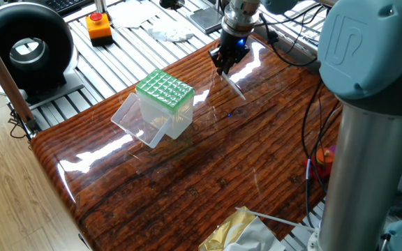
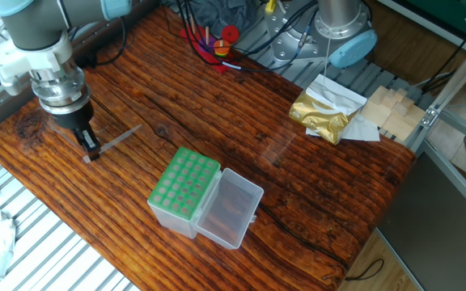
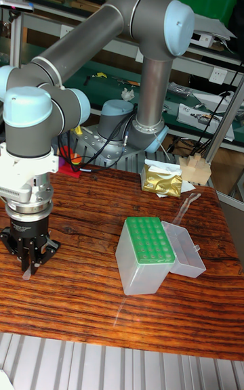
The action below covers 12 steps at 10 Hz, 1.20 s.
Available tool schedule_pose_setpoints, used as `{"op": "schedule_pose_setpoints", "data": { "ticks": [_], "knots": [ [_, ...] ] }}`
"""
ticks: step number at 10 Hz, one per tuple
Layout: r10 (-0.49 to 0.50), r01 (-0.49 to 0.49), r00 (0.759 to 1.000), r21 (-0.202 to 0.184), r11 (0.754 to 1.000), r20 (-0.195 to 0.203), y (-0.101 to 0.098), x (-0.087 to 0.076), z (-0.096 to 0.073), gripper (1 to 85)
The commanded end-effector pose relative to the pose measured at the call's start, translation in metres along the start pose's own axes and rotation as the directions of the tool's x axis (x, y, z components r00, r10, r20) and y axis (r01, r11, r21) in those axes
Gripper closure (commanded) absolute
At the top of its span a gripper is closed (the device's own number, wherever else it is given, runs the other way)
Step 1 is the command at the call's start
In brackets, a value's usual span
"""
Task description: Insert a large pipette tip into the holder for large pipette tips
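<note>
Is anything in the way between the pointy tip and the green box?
Nothing visible. The gripper holds the large pipette tip, and only bare table lies between it and the holder for large pipette tips.

— What sat around the striped dark-wood table (image 2: 314, 186)?
— A crumpled gold foil bag (image 2: 324, 118) lay at one edge, pale wooden blocks (image 2: 388, 110) just beyond it.
— And elsewhere?
— An orange box with a red button (image 1: 98, 26) and a black round fan (image 1: 26, 47).

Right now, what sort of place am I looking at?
Probably a robotics lab or workshop: a grey industrial robot arm with pale blue joint caps stands at a glossy wooden table, with cluttered metal shelving behind and a red emergency-stop button on an orange box.
</note>
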<state>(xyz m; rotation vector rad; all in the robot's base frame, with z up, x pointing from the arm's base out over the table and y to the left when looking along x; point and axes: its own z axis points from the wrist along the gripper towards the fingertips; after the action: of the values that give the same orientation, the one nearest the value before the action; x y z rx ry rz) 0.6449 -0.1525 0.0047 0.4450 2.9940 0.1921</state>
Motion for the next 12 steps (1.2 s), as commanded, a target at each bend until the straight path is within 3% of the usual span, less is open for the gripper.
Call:
{"op": "schedule_pose_setpoints", "data": {
  "ticks": [1,7,10,12],
  "knots": [
    [0.016,-0.015,1.000,-0.017,1.000,0.008,0.004,-0.002,0.000,60.7],
    [0.028,-0.028,1.000,-0.016,0.999,0.002,0.005,0.000,0.000,67.0],
    [-0.010,0.010,1.000,-0.054,0.998,-0.010,0.015,0.004,-0.001,67.3],
    [-0.008,0.008,1.000,-0.056,0.998,-0.014,0.021,0.006,-0.001,69.7]
  ]
}}
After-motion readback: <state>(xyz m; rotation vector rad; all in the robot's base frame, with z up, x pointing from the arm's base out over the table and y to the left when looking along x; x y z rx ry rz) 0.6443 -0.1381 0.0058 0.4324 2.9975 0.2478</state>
